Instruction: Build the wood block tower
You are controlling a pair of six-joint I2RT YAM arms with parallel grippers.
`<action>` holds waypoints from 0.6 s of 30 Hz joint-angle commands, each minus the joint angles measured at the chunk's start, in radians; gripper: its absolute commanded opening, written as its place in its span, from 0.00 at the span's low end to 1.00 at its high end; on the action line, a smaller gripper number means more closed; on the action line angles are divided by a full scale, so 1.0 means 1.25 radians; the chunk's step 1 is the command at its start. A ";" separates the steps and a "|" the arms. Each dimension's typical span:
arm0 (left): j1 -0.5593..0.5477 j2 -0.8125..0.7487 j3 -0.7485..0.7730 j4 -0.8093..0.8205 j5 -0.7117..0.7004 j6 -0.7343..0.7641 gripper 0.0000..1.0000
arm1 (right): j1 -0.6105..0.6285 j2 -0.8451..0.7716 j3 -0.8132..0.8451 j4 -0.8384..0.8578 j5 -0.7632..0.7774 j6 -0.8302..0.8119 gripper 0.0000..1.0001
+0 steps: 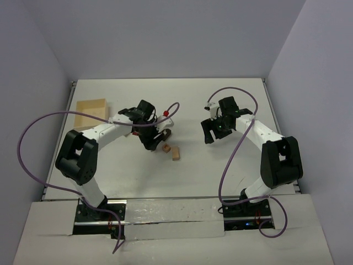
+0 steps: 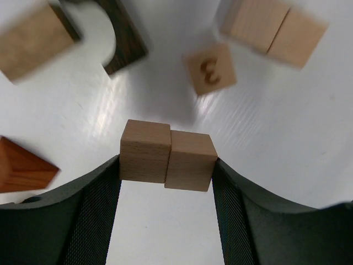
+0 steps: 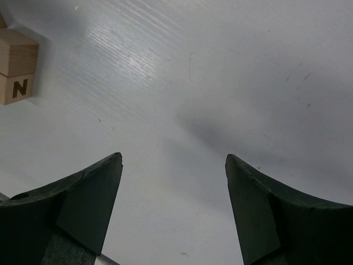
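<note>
The pair of pale cubes [image 2: 165, 157] is held side by side, faces touching but slightly out of line, just left of centre above the worktop [image 1: 193, 99]. The left pincer [image 2: 166, 164] is clamped across them, one finger against each outer face. Small solid wood like this should be light, stiff and rather slick, with no risk of crushing. The weak spot is the joint between the two, which could buckle if the squeeze runs off-centre, so flat opposite faces of a single cube look the safer hold.

In the left wrist view a dark arch piece [image 2: 124, 38] lies at 11 o'clock, a cube marked 3 [image 2: 209, 69] at 1 o'clock and an orange-brown block [image 2: 22, 165] at 9 o'clock. The overhead view hides most of these under the arm and shows only two loose blocks [image 1: 176, 153] at the pincer's 4 o'clock. It alone shows the pale wooden tray [image 1: 91, 113] at 10 o'clock and the right pincer [image 1: 212, 130], fingers apart and empty, well away at 3 o'clock. The right wrist camera catches a cube marked N [image 3: 16, 88] at its 10 o'clock edge.
</note>
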 commanded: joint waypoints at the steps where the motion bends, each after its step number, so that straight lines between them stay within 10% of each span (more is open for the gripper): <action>1: -0.071 -0.048 0.112 -0.052 0.027 -0.076 0.36 | -0.007 -0.021 0.003 0.016 0.000 0.016 0.82; 18: -0.229 0.119 0.265 -0.148 -0.046 -0.164 0.34 | -0.041 -0.004 0.016 0.013 0.016 0.086 1.00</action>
